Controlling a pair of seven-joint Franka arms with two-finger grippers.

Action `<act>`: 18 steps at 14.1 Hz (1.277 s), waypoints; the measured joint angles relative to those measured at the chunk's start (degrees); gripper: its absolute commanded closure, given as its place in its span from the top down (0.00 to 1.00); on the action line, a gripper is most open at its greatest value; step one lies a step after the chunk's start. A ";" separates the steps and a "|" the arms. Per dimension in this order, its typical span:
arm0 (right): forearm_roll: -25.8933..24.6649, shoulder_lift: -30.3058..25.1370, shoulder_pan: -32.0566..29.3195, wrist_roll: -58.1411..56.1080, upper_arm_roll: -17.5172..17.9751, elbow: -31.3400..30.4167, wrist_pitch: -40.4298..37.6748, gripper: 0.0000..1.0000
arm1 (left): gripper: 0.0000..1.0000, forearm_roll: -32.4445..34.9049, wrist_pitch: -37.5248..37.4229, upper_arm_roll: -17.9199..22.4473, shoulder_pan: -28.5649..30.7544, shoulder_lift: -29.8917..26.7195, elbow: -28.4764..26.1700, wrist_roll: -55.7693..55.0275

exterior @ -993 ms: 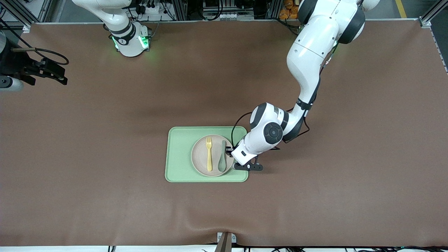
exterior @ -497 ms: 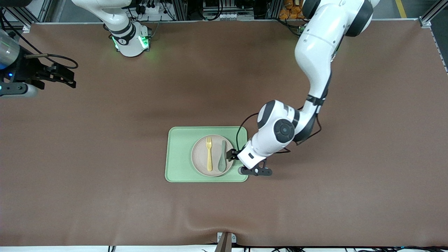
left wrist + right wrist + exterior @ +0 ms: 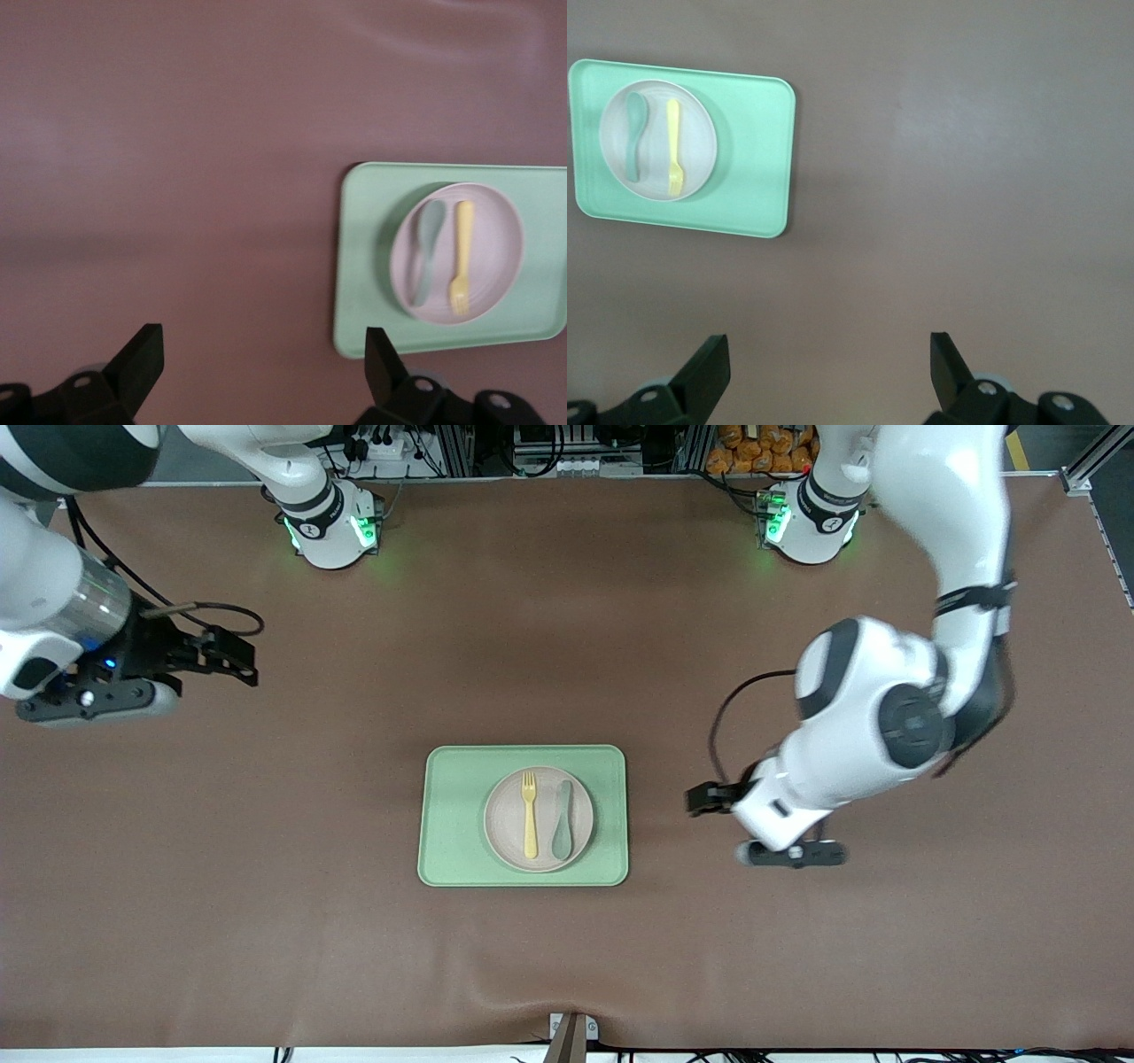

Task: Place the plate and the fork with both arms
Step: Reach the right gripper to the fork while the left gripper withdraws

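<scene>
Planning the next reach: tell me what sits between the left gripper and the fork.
The spoon. The left gripper, open, hangs over bare table toward the left arm's end; the fork lies on the plate beside the spoon.

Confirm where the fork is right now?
In the front view the fork lies on the plate, beside the spoon on its right-arm side; the plate sits on the green tray mid-table. Neither gripper is near it.
</scene>
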 measured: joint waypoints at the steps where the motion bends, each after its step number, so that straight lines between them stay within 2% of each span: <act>1: -0.01 1.53 0.82 0.01 0.00 1.22 0.01 1.00 | 1.00 1.72 -2.83 0.00 1.08 -1.96 -0.03 0.01; 4: 0.03 4.94 1.27 0.11 -0.15 2.23 3.94 1.00 | 1.00 6.52 -8.94 -0.03 1.66 -6.16 -0.46 0.00; 9: 0.26 11.69 4.78 0.88 0.01 2.40 14.25 1.00 | 1.00 8.44 -9.68 0.00 5.82 -11.18 -4.09 2.45; 12: 0.26 17.94 8.80 5.66 0.04 2.49 20.49 1.00 | 1.00 8.45 -7.02 -0.01 9.85 -14.90 -8.52 6.79; 16: 1.20 25.35 11.72 9.60 0.20 3.09 29.17 1.00 | 1.00 8.45 1.40 -0.03 11.23 -20.69 -18.98 7.06; 18: 1.20 28.86 14.04 11.22 0.22 4.76 32.49 0.99 | 1.00 8.45 1.90 -0.03 11.50 -22.06 -20.68 7.06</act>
